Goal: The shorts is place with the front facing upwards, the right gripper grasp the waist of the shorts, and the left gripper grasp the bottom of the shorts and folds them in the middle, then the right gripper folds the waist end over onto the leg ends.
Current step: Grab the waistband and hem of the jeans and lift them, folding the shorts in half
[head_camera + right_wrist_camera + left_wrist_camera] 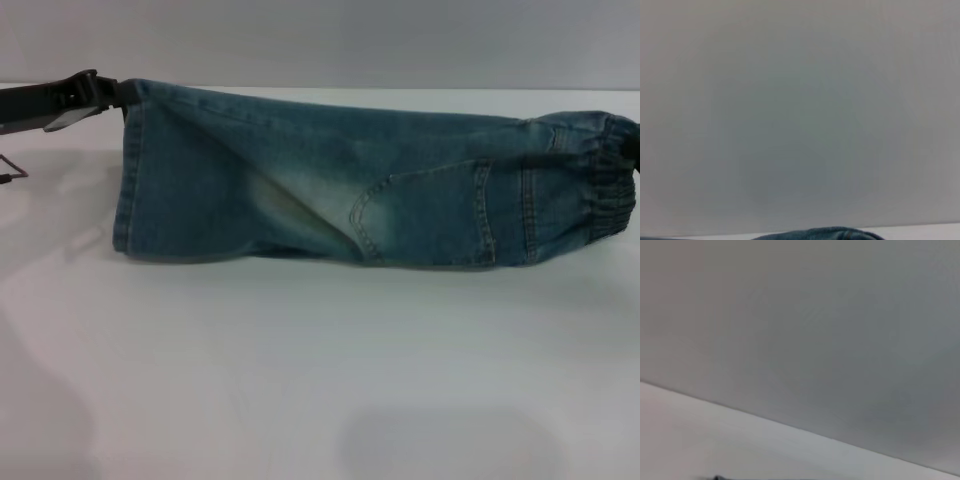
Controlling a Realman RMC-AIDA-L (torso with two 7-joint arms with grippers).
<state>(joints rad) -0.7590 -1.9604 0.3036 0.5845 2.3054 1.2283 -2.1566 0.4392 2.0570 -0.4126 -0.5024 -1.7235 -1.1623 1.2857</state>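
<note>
I'm seeing soft, even, diffuse light with no glare. Below the left gripper [118, 92], faint grey shadows are pooling on the white table [300, 380], and a thin one is lying under the shorts [350, 180]. Both wrist views are showing mostly hazy grey.

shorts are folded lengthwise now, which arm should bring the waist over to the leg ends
Right. The right gripper sits at the waist, while the left gripper holds the leg ends at the opposite end.

Shorts [370, 185] are hanging stretched sideways over the white table [300, 380], folded lengthwise. Left gripper [118, 95] pinches the top corner at the leg hems [124, 170], waist [610, 185] is off right (back pocket showing).
</note>
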